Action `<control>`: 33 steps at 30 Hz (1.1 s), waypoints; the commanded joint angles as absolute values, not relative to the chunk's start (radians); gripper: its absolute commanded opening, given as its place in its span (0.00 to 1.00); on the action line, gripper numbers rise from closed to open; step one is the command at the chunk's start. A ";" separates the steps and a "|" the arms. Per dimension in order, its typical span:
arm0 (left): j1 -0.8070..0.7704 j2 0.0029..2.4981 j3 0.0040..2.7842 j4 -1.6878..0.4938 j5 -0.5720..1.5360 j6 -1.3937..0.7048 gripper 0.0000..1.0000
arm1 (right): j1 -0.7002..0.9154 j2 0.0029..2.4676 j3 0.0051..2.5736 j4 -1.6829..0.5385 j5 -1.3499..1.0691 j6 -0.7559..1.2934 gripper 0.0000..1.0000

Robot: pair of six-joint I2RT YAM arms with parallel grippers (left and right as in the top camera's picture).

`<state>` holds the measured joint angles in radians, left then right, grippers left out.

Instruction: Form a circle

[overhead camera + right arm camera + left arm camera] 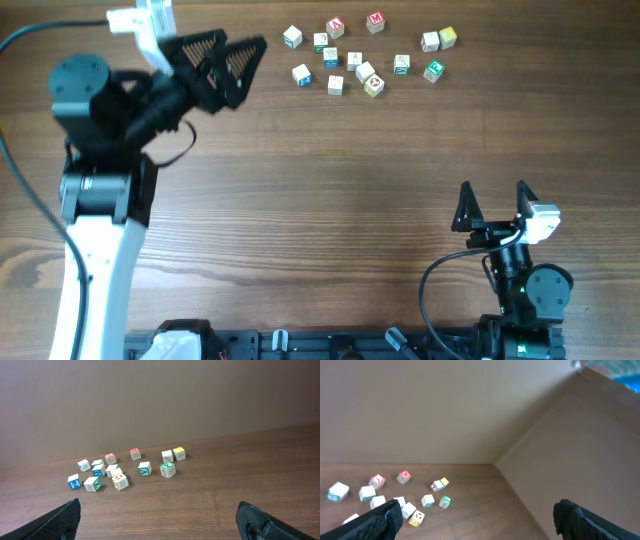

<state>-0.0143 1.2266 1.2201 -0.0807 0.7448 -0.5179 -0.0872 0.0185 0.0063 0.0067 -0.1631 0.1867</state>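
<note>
No circle shows. Several small wooden letter cubes lie loosely scattered at the table's far edge, among them a green-faced one and a pale and a yellow-topped one side by side. My left gripper hovers just left of the scatter, jaws wide open and holding nothing. In the left wrist view the cubes lie ahead past the gripper. My right gripper stands open near the front, far from the cubes, with bare wood beneath it.
A black cable loops along the table's left side. The arms' base rail runs along the front edge. A brown wall rises behind the cubes and a brown panel stands at the table's right end.
</note>
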 commanded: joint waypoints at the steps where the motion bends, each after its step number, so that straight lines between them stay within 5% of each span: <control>1: -0.042 1.379 1.301 -0.078 0.649 -0.610 1.00 | -0.093 0.017 0.005 0.010 -0.154 0.198 1.00; 8: -0.193 1.655 1.427 -0.078 0.353 -0.496 1.00 | -0.093 0.017 0.005 0.010 -0.154 0.199 1.00; 14: -0.354 1.852 1.439 -0.031 -0.182 -0.226 1.00 | -0.093 0.018 0.005 0.010 -0.154 0.198 1.00; 33: -0.300 2.249 1.439 0.106 -0.055 -0.163 1.00 | -0.093 0.018 0.005 0.010 -0.154 0.199 1.00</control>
<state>-0.2996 2.2051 1.4261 0.0982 -0.1143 -0.1905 -0.0872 0.0196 0.0063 0.0067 -0.1631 0.1867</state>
